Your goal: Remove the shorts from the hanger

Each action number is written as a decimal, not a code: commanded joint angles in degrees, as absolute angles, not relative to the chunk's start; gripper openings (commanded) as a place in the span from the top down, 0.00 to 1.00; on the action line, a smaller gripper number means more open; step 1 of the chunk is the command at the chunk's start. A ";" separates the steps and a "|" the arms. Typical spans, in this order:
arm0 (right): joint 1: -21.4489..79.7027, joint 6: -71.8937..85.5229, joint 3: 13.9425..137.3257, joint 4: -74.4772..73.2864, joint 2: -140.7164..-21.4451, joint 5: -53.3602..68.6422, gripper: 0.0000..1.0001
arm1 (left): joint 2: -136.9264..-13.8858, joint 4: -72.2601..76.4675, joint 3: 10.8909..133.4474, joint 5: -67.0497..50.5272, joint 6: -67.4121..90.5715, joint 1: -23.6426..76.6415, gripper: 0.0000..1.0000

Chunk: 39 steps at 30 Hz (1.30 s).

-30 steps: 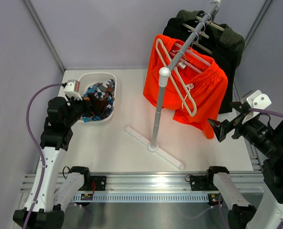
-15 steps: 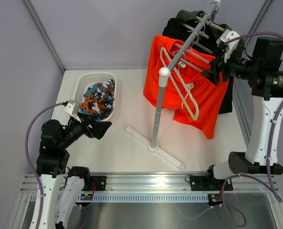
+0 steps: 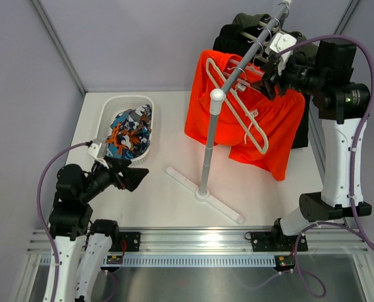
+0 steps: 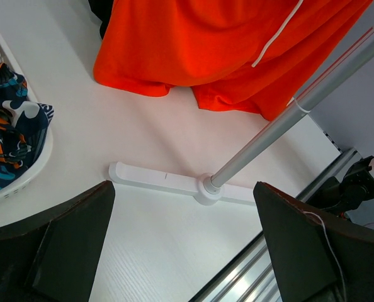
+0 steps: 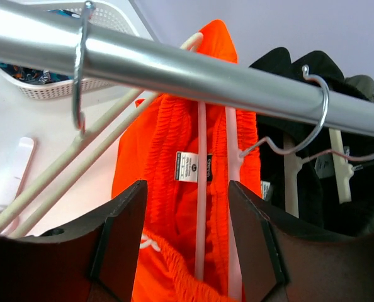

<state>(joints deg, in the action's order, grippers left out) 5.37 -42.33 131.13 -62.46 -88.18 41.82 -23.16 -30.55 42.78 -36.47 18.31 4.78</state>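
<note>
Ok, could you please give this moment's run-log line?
bright orange fabric shorts: on white plastic hanger | patterned fabric shorts: in white basket | right fingers: open, at hanger | left fingers: open

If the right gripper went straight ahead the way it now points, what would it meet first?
Most likely the orange shorts, near the waistband draped on the white hanger, seen between the open fingers of the right gripper. The metal rail runs above that line. Depth is unclear.

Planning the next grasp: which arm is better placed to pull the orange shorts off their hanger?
Right. The right gripper is at the rail, open, facing the orange shorts' waistband; the left gripper hovers well above the table beside the basket, far from them.
</note>
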 commanded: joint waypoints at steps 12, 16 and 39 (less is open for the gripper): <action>6.94 -49.92 124.89 -53.61 -88.24 28.39 0.41 | -19.95 -31.99 43.07 -39.11 19.51 4.92 0.02; 7.21 -51.33 123.58 -55.02 -88.51 29.00 0.48 | -19.25 -32.78 42.72 -38.76 19.34 4.92 0.02; 8.26 -37.11 127.61 -47.73 -85.96 29.44 1.00 | -17.05 -31.46 44.82 -42.71 23.55 4.92 0.01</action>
<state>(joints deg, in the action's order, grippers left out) 7.84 -44.29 121.49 -53.56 -88.55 27.40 -17.96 -33.36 42.65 -39.64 21.80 4.78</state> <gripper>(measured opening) 0.135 0.987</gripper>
